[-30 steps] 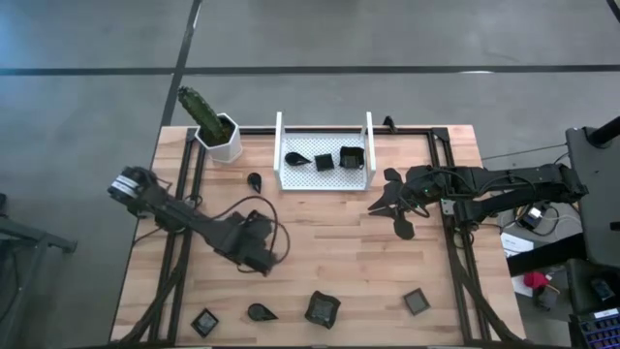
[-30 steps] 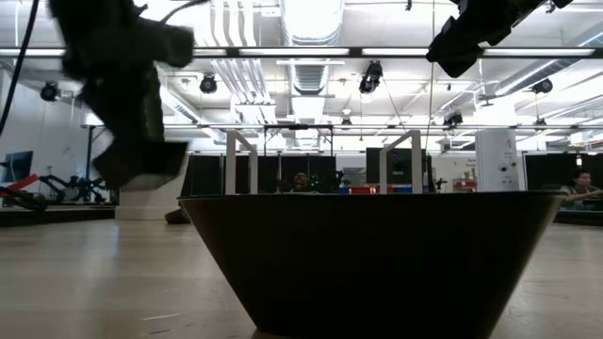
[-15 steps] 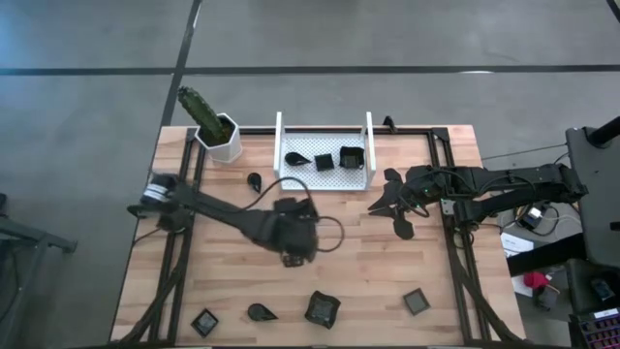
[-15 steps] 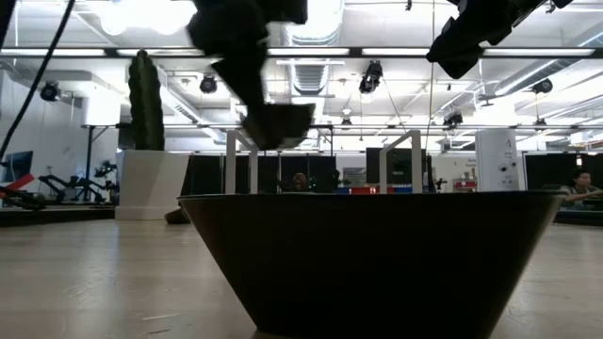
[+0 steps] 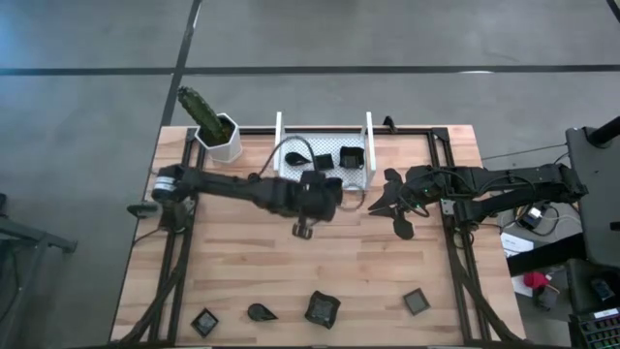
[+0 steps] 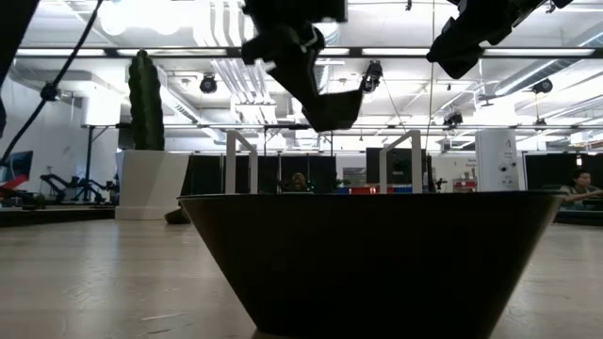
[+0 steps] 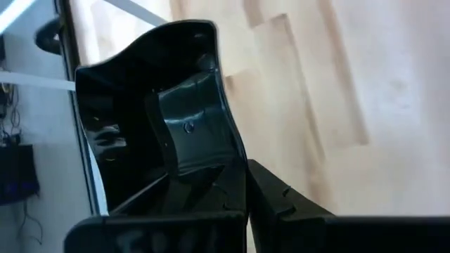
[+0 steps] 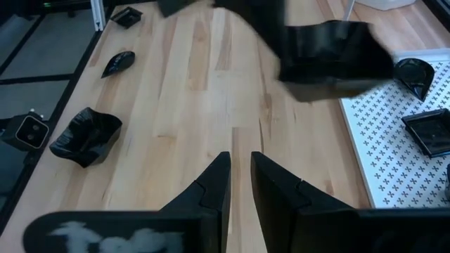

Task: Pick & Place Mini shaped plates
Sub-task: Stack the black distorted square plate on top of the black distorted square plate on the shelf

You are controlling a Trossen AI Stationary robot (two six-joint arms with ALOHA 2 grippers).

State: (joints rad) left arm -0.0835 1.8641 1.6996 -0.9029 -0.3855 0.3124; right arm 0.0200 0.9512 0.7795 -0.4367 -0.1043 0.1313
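My left gripper point(image 5: 325, 194) hangs over the table's middle, just in front of the white perforated tray point(image 5: 323, 173), shut on a small dark square plate point(image 8: 334, 60), which also shows in the low view point(image 6: 334, 108). In the tray lie a teardrop plate, a small square plate and a deeper wavy-edged one. More mini plates rest flat along the near edge: a square one point(image 5: 204, 321), a teardrop point(image 5: 260, 312), a crumpled-looking one point(image 5: 322, 308) and another square point(image 5: 418, 301). My right gripper point(image 5: 395, 204) waits right of the tray, a narrow gap between its fingers point(image 8: 221, 176), nothing in it. My left gripper pinches one upright wall of the square plate point(image 7: 228, 158) between its two fingers, one finger point(image 7: 176, 204) on the hollow inner side, the other point(image 7: 288, 207) outside. The fingers slant down from the table's left. The plate hangs tilted and clear of the table.
A white pot with a cactus point(image 5: 218, 131) stands at the far left corner, with a small dark plate point(image 6: 174, 217) at its foot. Black frame rails point(image 5: 179, 252) run along the table's sides. Bare wood point(image 5: 368, 262) lies between the tray and the near row of plates.
My left gripper has swung from the near left part of the table toward the far edge and the right, up to the tray's front, rising and rolling its wrist. The square plate has travelled with it, clear of the table. My right arm has kept still.
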